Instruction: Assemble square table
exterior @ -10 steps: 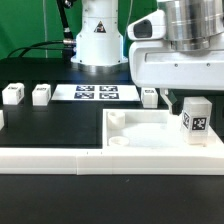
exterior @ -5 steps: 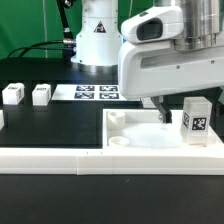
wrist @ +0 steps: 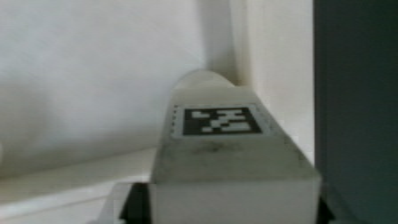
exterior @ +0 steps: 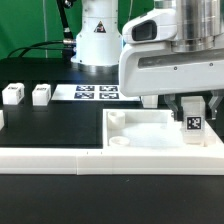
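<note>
Border bar: a long white plastic bar (exterior: 60, 157) lies across the near edge of the black tabletop (exterior: 60, 125), at 6 o'clock in the exterior view.
Table slab: the large white plastic square slab (exterior: 150, 142) lies just behind that bar, at about 4 o'clock. Its rimmed recessed face is up, and two round corner holes show on its 9 o'clock side.
Upright leg: a short white block leg with a black-and-white tag (exterior: 194, 122) stands on the slab's recessed face, at the slab's 3 o'clock side. In the wrist view the same leg (wrist: 217, 150) fills the middle, with the tag facing the camera.
Tool: the tool (exterior: 194, 108) straddles the upright leg with one finger close on each side. The fingers press on it.
Loose legs: one tagged white block (exterior: 12, 94) and a second tagged white block (exterior: 41, 94) sit at 9 o'clock, well apart from the slab.
Marker board: the marker board (exterior: 95, 93) lies flat beyond the slab, at about 11 o'clock.
Arm base: the white arm base (exterior: 97, 35) stands farthest back, at 12 o'clock.
</note>
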Controlling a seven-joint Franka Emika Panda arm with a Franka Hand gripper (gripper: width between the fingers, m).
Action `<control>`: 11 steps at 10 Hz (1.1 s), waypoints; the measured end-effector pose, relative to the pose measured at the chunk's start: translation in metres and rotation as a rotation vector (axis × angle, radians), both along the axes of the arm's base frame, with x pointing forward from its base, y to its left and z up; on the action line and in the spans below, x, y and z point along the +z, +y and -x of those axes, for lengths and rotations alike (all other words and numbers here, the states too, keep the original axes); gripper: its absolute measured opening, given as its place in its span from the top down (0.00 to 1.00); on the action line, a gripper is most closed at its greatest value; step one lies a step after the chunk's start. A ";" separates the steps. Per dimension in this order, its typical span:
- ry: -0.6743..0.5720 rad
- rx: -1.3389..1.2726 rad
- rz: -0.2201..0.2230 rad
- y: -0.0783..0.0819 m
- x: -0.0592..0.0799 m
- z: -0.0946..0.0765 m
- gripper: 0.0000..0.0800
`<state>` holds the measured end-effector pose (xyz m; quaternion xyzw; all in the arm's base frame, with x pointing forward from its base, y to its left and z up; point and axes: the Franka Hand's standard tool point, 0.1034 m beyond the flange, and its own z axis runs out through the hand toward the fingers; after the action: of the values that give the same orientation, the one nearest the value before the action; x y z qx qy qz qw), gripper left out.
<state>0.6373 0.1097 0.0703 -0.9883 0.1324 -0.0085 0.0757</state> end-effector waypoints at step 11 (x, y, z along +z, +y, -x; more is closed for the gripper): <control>0.192 -0.985 -0.030 0.001 -0.003 0.008 0.32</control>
<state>0.6297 0.1108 0.0670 -0.8036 0.5896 0.0498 0.0644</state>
